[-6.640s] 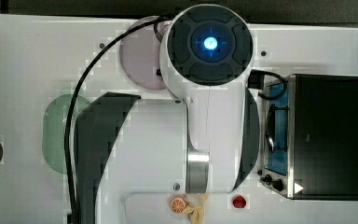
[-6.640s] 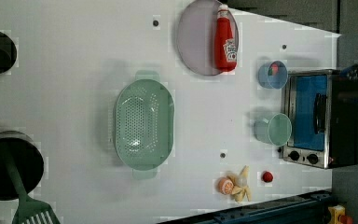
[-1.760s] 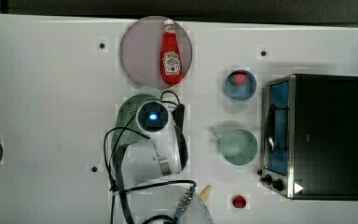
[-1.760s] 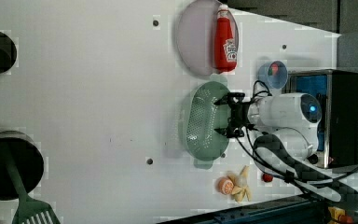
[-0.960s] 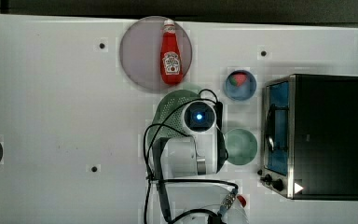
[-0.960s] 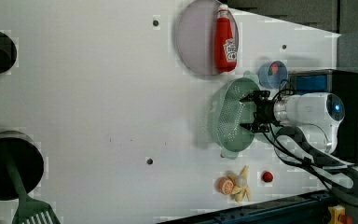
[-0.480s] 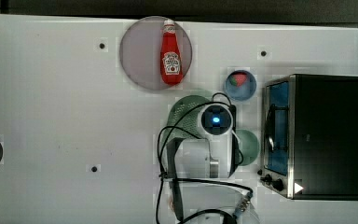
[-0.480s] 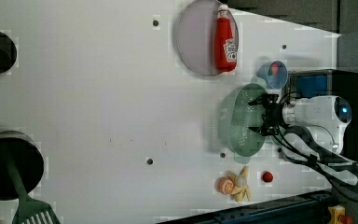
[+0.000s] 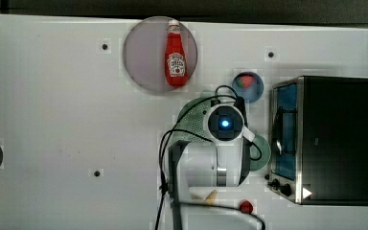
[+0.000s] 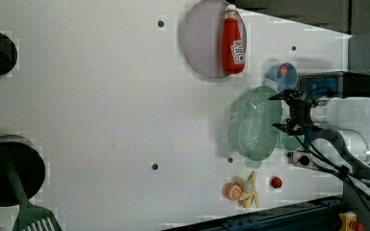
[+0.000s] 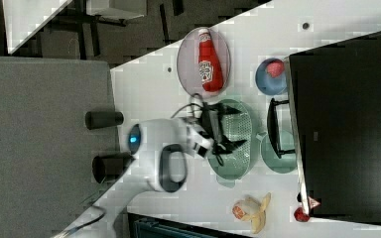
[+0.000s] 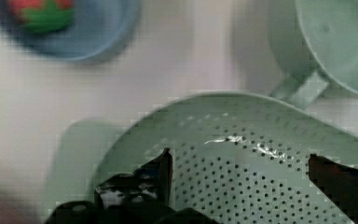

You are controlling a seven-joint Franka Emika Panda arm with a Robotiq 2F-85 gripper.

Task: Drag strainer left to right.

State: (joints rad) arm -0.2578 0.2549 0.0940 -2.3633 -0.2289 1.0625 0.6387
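Observation:
The strainer (image 10: 253, 122) is a pale mint-green oval colander dotted with holes. It lies on the white table beside the green mug (image 10: 289, 140), right of the table's middle in the left view. In the top view my arm covers most of the strainer (image 9: 190, 117). My gripper (image 10: 275, 111) is open, and its two black fingers spread wide over the strainer's perforated inside. The right view shows the gripper (image 11: 239, 128) above the strainer (image 11: 238, 148). In the wrist view the gripper (image 12: 240, 163) hangs just inside the strainer's rim (image 12: 223, 100), with nothing held between the fingers.
A black toaster oven (image 9: 330, 139) stands at the top view's right, with the mug (image 9: 262, 154) against its front. A blue bowl (image 9: 247, 86) sits beyond the strainer. The plate (image 9: 146, 52) carries a ketchup bottle (image 9: 175, 55). Fruit (image 10: 243, 190) lies near the table edge.
The strainer slid from the top view's left to beside the mug, with my gripper travelling with it. Over the last half second the strainer has hardly moved.

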